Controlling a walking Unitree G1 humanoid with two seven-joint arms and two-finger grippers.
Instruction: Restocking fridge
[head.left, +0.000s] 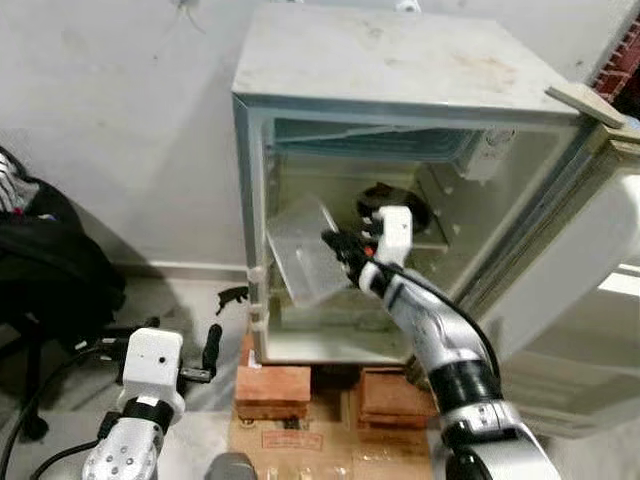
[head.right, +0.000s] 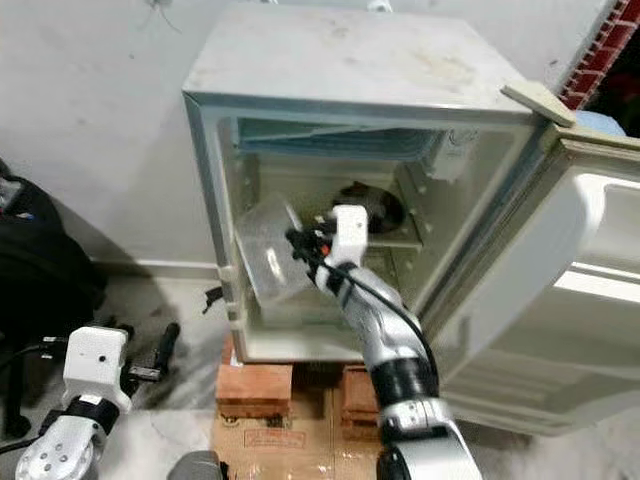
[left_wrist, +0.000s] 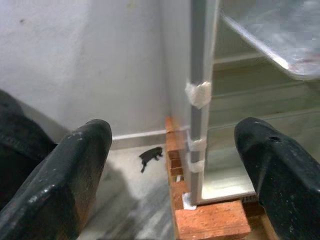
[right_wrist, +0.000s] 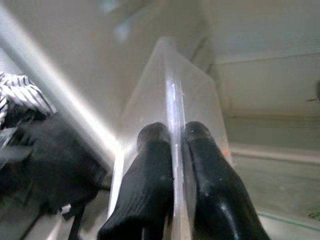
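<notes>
On the far left a black bag sits on a wheeled chair by the wall. Next to it, low down, is the left hand. Its two black fingers are spread wide with nothing between them, and it hangs idle outside the fridge. A small dark thing lies on the floor near the wall; I cannot tell what it is.

Then comes the small white fridge. It stands on red bricks (two stacks, side by side) with a flat cardboard sheet in front of them. Its door is swung wide open to the right.

Inside the fridge, the right hand pinches the edge of a clear plastic box. The right wrist view shows both fingers pressed tight on the thin edge. The box is tilted, not flat, with one side near the left wall of the fridge. Behind it sits something round and dark at the back.

I think the job is at an early part. The box is not sitting level yet, and I see no food or bottles inside. The box needs to be set down in the fridge, and then things can be put in.
</notes>
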